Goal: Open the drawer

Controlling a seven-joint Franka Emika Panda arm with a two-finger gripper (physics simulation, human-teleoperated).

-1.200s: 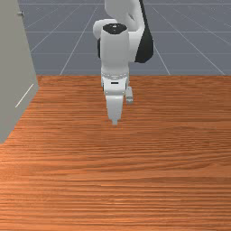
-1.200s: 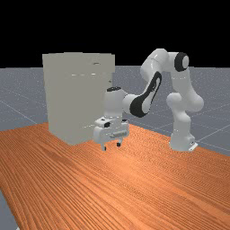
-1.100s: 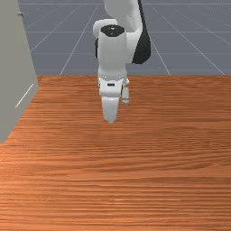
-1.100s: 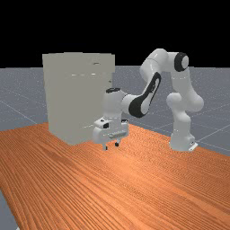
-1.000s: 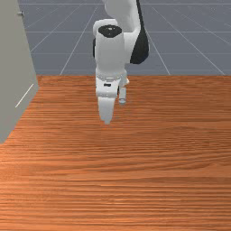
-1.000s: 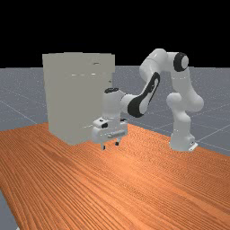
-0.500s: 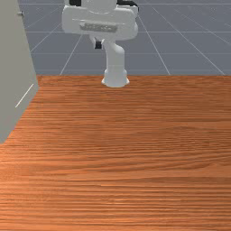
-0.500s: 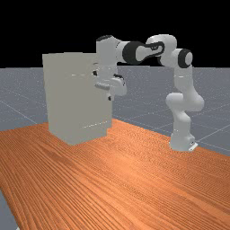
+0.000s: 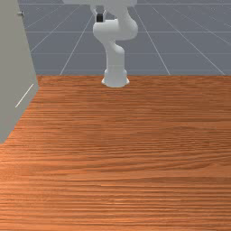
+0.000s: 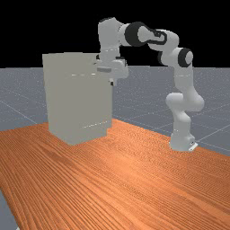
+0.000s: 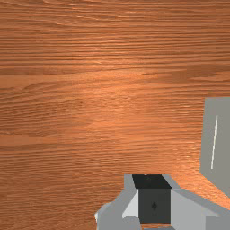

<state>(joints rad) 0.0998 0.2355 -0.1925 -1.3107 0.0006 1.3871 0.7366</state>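
The surface (image 10: 134,179) ran widest, carrying the pale grey cabinet (image 10: 72,103) by its far-left corner as the front view framed it. The drawer belonged in that cabinet; I could not make out its outline or tell whether it was at all ajar.

The arm (image 10: 183,83) stood at the surface's far edge in the front view and arched high toward the cabinet. Swung in too quickly at that height, its hand could have bumped the cabinet and jarred or pushed it.

The end effector (image 10: 112,82) pointed down, well above the surface and apart from the cabinet. Its fingers looked closed together, with nothing seen between them and nothing touched. Unless they parted first, they would likely knock the handle (image 9: 20,13) rather than take it.

That handle was tiny, on the front view's left, so a slightly wrong height or angle might have brought a miss, or a slip on pulling.
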